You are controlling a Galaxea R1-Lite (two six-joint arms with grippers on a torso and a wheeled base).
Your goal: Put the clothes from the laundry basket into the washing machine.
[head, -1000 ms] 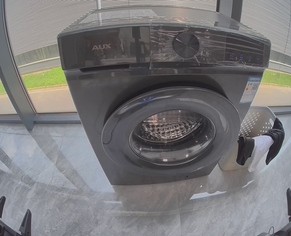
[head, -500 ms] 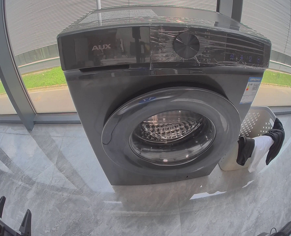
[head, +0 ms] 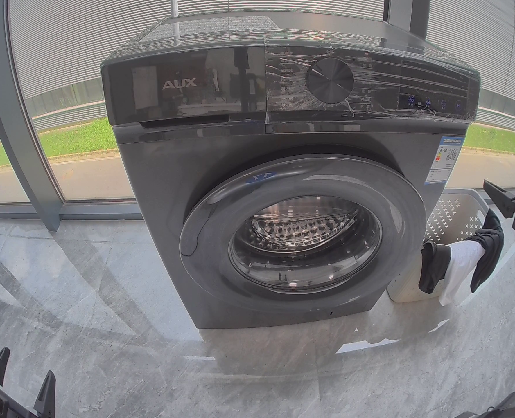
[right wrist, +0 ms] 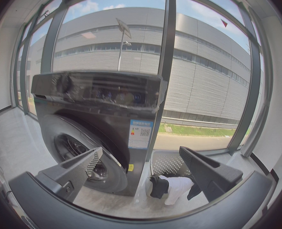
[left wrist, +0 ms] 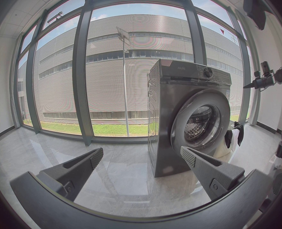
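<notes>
Two wide-open, empty hands: left hand point(left wrist: 141, 149) low; right hand point(right wrist: 140, 149) above basket point(head: 463, 193) should descend squarely onto rim-draped clothes point(head: 460, 265).

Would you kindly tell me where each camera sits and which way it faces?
Head: high on the robot, looking forward and down at the washer front; left gripper at lower left, right gripper at right edge.
Left wrist: low, off the washer's left, facing its side and front; left gripper open in front.
Right wrist: raised at right, facing washer, basket and clothes; right gripper open in front.
Shared: all show washer and clothes.
</notes>
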